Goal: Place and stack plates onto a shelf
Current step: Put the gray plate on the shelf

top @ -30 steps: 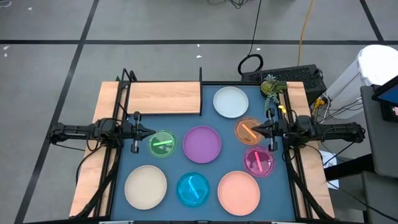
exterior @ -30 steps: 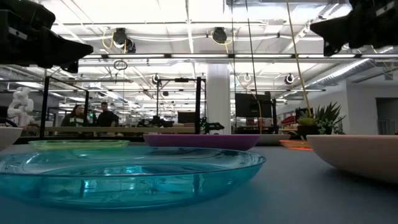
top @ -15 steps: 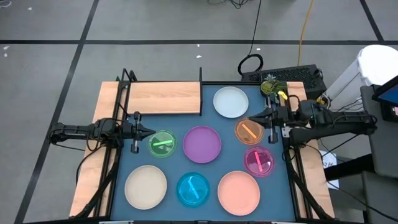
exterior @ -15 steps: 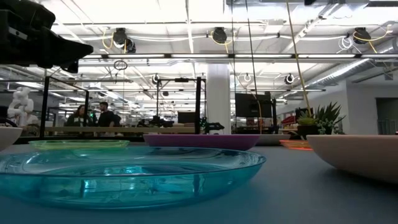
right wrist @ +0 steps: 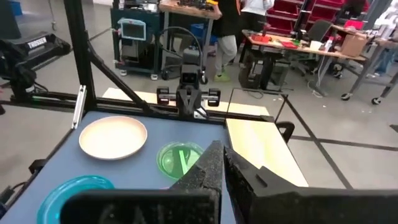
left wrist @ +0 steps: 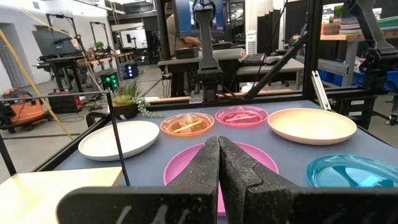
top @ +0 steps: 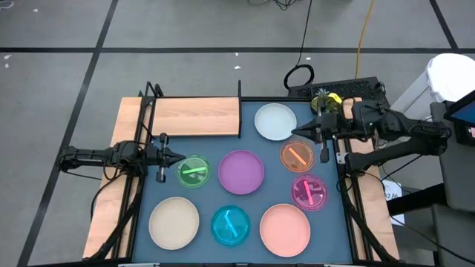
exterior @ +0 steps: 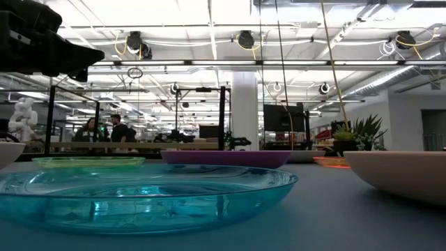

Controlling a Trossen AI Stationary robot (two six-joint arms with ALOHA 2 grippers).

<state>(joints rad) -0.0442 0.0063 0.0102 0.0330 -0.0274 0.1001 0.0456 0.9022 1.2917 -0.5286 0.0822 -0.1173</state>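
- eight round plates lie flat on the dark blue desk (top: 249,204); none is on the shelf (top: 196,116), a light wooden board at the desk's far left corner.
- the pale plate (top: 275,122) lies at the far edge, just beside the shelf's end; the purple plate (top: 241,171) sits mid-desk, with the green plate (top: 194,171) toward the left edge.
- the orange plate (top: 297,155) and magenta plate (top: 309,191) lie along the right edge; the cream plate (top: 174,222), teal plate (top: 231,225) and salmon plate (top: 285,228) line the near edge.
- the right gripper (top: 298,133) is fully closed and empty, hovering near the pale plate's rim.
- the left gripper (top: 178,156) is fully closed and empty, waiting by the green plate.
- judgement: nothing is gripped yet. to do this well, the right gripper should spread its fingers, pinch the pale plate's rim, then carry it level to the shelf, large plates first.
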